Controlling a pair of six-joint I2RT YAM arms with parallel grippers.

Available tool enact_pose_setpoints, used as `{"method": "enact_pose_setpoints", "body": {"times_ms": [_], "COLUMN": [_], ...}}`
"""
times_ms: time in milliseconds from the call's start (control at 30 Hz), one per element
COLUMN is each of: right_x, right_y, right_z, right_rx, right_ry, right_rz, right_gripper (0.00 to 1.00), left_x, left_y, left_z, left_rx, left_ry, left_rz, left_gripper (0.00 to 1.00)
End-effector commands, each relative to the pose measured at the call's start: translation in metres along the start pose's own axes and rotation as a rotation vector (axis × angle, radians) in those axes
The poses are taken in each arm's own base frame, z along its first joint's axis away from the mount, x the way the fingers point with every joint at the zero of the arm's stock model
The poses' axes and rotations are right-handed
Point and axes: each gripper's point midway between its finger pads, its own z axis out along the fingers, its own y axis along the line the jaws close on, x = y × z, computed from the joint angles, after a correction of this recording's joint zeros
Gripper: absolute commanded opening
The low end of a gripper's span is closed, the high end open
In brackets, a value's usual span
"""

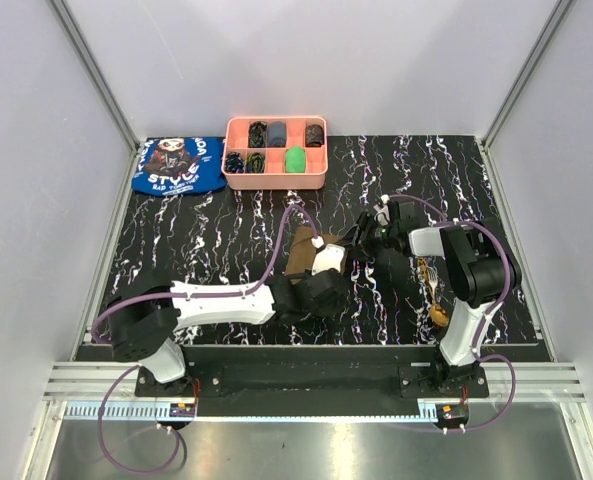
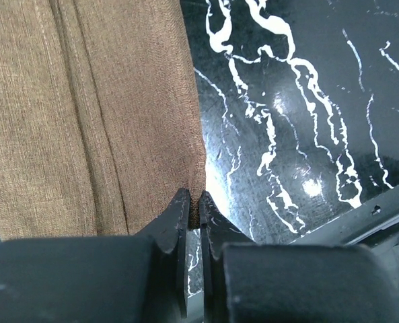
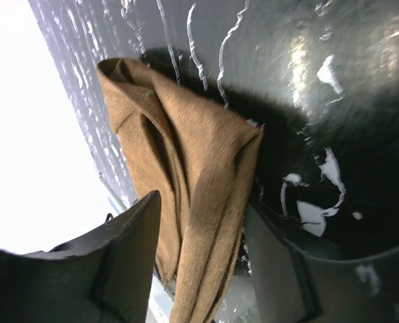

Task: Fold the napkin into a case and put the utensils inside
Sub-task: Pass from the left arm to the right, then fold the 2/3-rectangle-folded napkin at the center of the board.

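Black, white-veined bench (image 1: 196, 230) surface, enclosed by white walls. The napkin (image 3: 186, 148) lies folded near the bench centre, between both arms. The left pincer (image 2: 194, 202) is clamped on the napkin's hemmed edge. The right pincer (image 3: 202, 208) stands apart, its fingers astride a folded corner; pad contact cannot be confirmed. The utensils (image 1: 437, 300) lie near the right edge, apparently partly hidden by the right arm. A pink tray (image 1: 274, 184) sits at the far edge.

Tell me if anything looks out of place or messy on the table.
The napkin is in straight folds, not fully flat: the left gripper pinches its edge and the right gripper straddles it. Nothing looks spilled or damaged.
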Motion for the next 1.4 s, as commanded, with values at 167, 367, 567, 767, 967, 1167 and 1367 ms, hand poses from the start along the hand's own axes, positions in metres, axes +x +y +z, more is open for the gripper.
{"method": "enact_pose_setpoints", "body": {"times_ms": [167, 367, 567, 767, 967, 1167, 1367], "right_x": [-0.016, -0.015, -0.012, -0.012, -0.014, -0.014, -0.009], "right_y": [0.001, 0.002, -0.002, -0.001, 0.003, 0.010, 0.032], "right_z": [0.003, 0.002, 0.004, 0.002, -0.001, -0.006, -0.008], "right_rx": [0.024, 0.032, 0.035, 0.045, 0.050, 0.049, 0.025], "right_ry": [-0.052, -0.043, -0.027, -0.030, -0.028, -0.032, -0.032], "right_rz": [-0.055, -0.072, -0.070, -0.073, -0.083, -0.090, -0.107], "right_gripper": [0.32, 0.15, 0.06, 0.00, 0.00, 0.00, 0.00], "left_x": [-0.011, -0.008, -0.059, -0.104, -0.112, -0.097, -0.075], "left_y": [-0.015, -0.019, -0.014, 0.037, 0.064, 0.081, 0.083], "left_z": [-0.009, -0.008, -0.044, -0.028, 0.035, 0.082, 0.109], "left_rx": [0.087, 0.112, 0.182, 0.144, 0.052, -0.014, -0.028], "left_ry": [-0.042, -0.022, -0.129, -0.175, -0.129, -0.080, -0.023], "left_rz": [-0.063, -0.036, -0.078, -0.226, -0.225, -0.237, -0.263], "left_gripper": [0.00, 0.21, 0.50, 0.24, 0.04, 0.02, 0.01]}}
